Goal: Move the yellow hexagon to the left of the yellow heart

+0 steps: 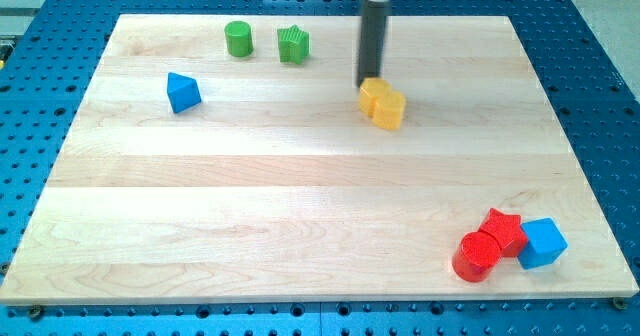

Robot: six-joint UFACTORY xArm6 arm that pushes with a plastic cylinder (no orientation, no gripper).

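Right at the upper middle of the frame, my tip (pixel 368 82) stands at the end of the straight dark rod, which comes down from the top edge. It has no jaws, so it holds nothing; it only touches, or almost touches, the top-left edge of the yellow blocks.

Two yellow blocks sit pressed together just below and to the right of my tip. One yellow block (pixel 373 97) is nearer to the tip, the other yellow block (pixel 389 109) lies against its lower right side. Both are the same warm yellow, and I cannot tell which one is the hexagon and which one is the heart, because their outlines merge.

On the wooden board (pixel 300 196), the green cylinder (pixel 238 38) and the green star (pixel 293 44) are in the upper left, near each other. The blue triangle (pixel 183 92) lies further left and lower. In the lower right corner the red cylinder (pixel 474 256), the red star (pixel 502 231) and the blue cube (pixel 542 242) are grouped closely.
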